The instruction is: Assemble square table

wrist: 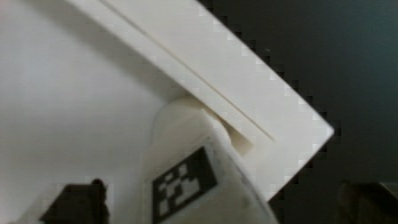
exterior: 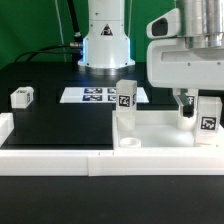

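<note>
The square table top (exterior: 160, 128) lies flat on the black table (exterior: 60, 125), toward the exterior view's right, with its raised rim up and a round socket (exterior: 128, 143) showing at its near corner. In the wrist view its long straight edge (wrist: 231, 95) runs diagonally, with bare dark table beyond it.

One tagged leg (exterior: 125, 97) stands upright at the top's far corner on the exterior view's left; whether it is seated in a socket cannot be told. A second tagged leg (exterior: 207, 113) stands at the top's side on the exterior view's right, just beside the gripper (exterior: 186, 110). In the wrist view this leg (wrist: 187, 165) sits against the top's edge, between the two dark fingers (wrist: 80, 202). The jaws are spread wide, with a gap on either side of the leg, grasping nothing.

A third leg (exterior: 22, 97) lies loose, well apart on the exterior view's left, with open black surface between it and the top. The marker board (exterior: 98, 95) lies behind, near the robot base (exterior: 105, 40). The white border rail (exterior: 60, 160) runs along the near edge and turns up the exterior view's left side.
</note>
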### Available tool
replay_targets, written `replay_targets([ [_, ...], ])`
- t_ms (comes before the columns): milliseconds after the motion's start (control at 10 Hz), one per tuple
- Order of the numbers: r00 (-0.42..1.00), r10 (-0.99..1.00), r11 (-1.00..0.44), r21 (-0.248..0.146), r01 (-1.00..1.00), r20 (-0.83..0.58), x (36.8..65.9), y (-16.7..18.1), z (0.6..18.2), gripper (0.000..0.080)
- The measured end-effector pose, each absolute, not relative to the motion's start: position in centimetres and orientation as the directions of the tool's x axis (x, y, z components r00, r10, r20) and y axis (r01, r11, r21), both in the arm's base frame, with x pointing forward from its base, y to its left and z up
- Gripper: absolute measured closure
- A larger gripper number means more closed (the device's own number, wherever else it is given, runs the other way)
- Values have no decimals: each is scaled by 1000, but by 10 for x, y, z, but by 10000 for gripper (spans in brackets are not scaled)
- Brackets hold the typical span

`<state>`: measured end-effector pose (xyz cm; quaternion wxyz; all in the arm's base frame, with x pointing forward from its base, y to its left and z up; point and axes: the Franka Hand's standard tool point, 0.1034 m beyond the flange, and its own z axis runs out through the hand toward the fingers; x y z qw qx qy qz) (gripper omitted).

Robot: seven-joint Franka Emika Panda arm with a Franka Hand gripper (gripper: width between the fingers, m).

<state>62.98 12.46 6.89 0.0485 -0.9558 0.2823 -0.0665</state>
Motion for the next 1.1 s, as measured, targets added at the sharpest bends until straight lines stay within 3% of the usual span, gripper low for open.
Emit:
replay_targets([
  [200,962,-241,-970,-71,-233,131,635,117,73,150],
  [400,951,-282,-959,-76,-275,128,634,118,72,150],
  [500,951,-282,-959,-75,-275,128,634,117,72,278],
  [600,931,-343,-939,-84,-335,122,634,117,72,418],
  [700,908,-402,-915,-92,-393,117,634,117,72,418],
  [800,876,-470,-882,-98,-461,109,634,115,71,508],
  [1000,807,-583,-812,-109,-574,94,634,113,71,508],
  [1100,661,-750,-660,-112,-743,31,634,111,70,508],
])
